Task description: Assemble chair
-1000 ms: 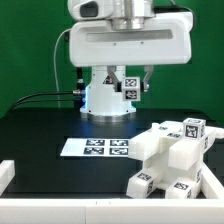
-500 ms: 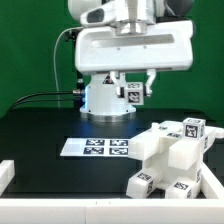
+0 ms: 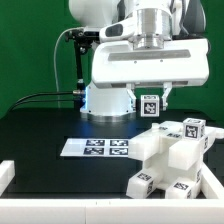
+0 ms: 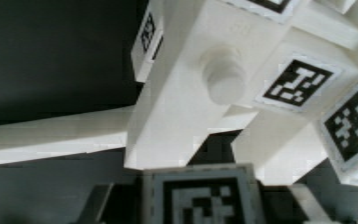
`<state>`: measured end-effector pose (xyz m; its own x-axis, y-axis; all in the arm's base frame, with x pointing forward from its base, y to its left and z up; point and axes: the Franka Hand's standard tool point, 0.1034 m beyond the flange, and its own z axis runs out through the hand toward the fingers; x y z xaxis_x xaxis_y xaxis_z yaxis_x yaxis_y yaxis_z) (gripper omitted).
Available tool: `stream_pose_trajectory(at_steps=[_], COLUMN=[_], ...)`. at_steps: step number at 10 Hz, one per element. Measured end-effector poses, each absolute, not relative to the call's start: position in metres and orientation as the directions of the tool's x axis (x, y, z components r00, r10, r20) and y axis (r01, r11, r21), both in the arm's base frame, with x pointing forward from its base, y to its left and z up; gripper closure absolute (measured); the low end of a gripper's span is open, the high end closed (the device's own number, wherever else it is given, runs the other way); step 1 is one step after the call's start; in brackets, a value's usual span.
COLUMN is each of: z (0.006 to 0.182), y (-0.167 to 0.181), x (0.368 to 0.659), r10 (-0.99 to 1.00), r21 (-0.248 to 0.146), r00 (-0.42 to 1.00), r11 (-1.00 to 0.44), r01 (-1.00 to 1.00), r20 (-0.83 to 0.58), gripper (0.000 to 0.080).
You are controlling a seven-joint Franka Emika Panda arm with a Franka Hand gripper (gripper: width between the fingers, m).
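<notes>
- the chair parts [image 3: 172, 150] look like white plastic, smooth and faintly satin; black-and-white tags printed flat on their faces
- the robot arm [image 3: 150, 65] has a glossy white shell
- the surface [image 3: 40, 130] is matt black
- the marker board [image 3: 95, 147] is thin, flat, white, paper-like

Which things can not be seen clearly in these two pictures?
- Gripper fingers: in the exterior view both show below the wrist body; whether they pinch the small tagged part is hard to confirm.
- Chair assembly: cut off by the exterior view's right edge.
- Wrist view: blurred close-up; the held part is cut by the picture's edge.
- Marker board: tag patterns too small.
</notes>
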<state>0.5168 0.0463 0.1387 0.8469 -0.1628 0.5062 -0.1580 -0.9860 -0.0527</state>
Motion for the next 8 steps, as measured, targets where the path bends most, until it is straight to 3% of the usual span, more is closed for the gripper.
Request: stream_pose_trajectory(at_steps=[2, 8], z=[0.127, 0.119], y=[0.058, 0.055], x=[0.507, 0.499], r10=[-0.163, -0.15], r21=[-0.049, -0.03], r00=[0.845, 0.847], r11=[-0.986, -0.987], r01=[-0.161, -0.156], r20=[0.509, 0.51], gripper=[0.0518, 0.0518])
